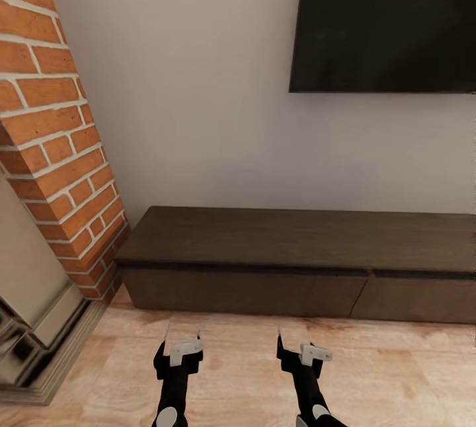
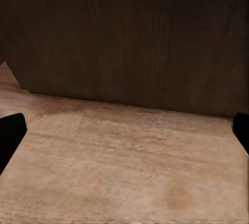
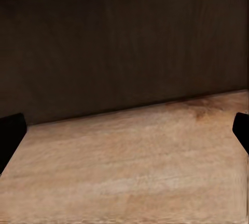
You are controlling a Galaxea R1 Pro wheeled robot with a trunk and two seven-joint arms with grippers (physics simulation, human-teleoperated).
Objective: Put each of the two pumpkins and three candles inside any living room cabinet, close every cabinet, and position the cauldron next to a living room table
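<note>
Head view: cabinet (image 1: 297, 262) runs across the middle of the frame from 9 o'clock to 3 o'clock, flat against the white wall (image 1: 198, 96). Both visible drawer fronts sit flush, closed, with a seam between them toward 4 o'clock. Top of the cabinet is bare dark wood. TV (image 1: 390, 17) hangs on the wall at 1 o'clock, above the cabinet's right part. Brick column (image 1: 53, 116) stands at 9–10 o'clock, touching the cabinet's left end. Wood floor (image 1: 238, 348) fills the lower part.

Left gripper (image 1: 182, 334) at 7 o'clock, right gripper (image 1: 295, 333) at 5 o'clock, both low over the floor and pointed at the cabinet front, near it but apart. Jaws on both are spread, nothing between them.

Left wrist view: cabinet front (image 2: 135, 37) is dead ahead of the jaws, filling the upper half; floor (image 2: 124, 161) fills the lower half. Black fingertips (image 2: 10, 135) show at the frame's two side edges, wide apart, gap empty. Cabinet's corner shows at one side with a sliver of floor past it.

Right wrist view: same layout. Cabinet front (image 3: 124, 37) straight ahead of the jaws, floor (image 3: 129, 167) below it. Fingertips (image 3: 10, 135) at both side edges, spread wide, gripping nothing.
</note>
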